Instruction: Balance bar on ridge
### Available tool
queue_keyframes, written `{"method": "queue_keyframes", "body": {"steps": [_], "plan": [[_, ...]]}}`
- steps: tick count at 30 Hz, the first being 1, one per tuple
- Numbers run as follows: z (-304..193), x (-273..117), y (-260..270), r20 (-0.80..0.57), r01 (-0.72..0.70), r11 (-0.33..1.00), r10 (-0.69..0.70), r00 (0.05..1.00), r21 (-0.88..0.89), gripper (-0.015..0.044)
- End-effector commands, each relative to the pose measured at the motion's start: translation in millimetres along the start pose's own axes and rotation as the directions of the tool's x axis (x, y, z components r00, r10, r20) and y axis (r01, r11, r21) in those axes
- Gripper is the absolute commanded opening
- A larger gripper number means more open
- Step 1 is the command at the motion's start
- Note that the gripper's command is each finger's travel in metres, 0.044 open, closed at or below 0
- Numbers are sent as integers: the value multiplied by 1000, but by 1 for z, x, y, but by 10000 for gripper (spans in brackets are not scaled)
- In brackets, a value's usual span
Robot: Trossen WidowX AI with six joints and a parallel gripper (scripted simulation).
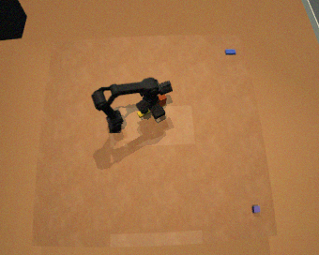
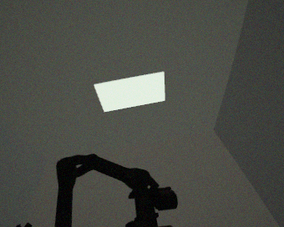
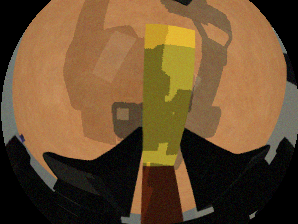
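1. while the arm [image 1: 130,88] folds over the middle of the brown surface [image 1: 215,155], the pincer [image 3: 161,192] is clamped partway closed on the bar [image 3: 166,106], fingers pressing it from both sides.
2. wrist view now: the bar runs straight away from the camera, dark red at the near end between the fingers, olive-yellow along its length, brighter yellow at the far tip.
3. dark finger bodies [image 3: 87,179] flare out to either side at the bottom of that view, and the bar sits in the narrow gap between them.
4. from the top, only bits of the bar peek out under the wrist: a yellow end [image 1: 141,113] on one side, an orange-red end [image 1: 162,98] on the other, the pincer covering the middle.
5. all this sits at the edge of a paler rectangular patch [image 1: 182,127] on the surface; whether the bar touches anything beneath it, can't tell from these angles.
6. the ridge itself can't be picked out for certain in any view.
7. two small blue blocks lie well apart from the action, one far up [image 1: 230,52], one low down [image 1: 255,209].
8. exterior view gives just the arm's black silhouette [image 2: 116,188] under a bright ceiling panel [image 2: 130,91].
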State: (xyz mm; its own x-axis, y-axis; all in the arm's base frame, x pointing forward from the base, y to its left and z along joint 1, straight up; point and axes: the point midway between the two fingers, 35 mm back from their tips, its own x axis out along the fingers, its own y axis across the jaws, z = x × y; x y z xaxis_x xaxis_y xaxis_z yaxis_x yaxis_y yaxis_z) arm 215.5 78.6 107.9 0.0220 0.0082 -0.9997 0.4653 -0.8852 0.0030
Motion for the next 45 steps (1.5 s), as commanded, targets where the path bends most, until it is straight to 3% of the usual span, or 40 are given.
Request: {"method": "queue_keyframes", "body": {"steps": [1,45], "plan": [[0,1,0,-1,0,1000,0,1000,3,0],[1,4,0,0,0,1000,0,1000,3,0]]}}
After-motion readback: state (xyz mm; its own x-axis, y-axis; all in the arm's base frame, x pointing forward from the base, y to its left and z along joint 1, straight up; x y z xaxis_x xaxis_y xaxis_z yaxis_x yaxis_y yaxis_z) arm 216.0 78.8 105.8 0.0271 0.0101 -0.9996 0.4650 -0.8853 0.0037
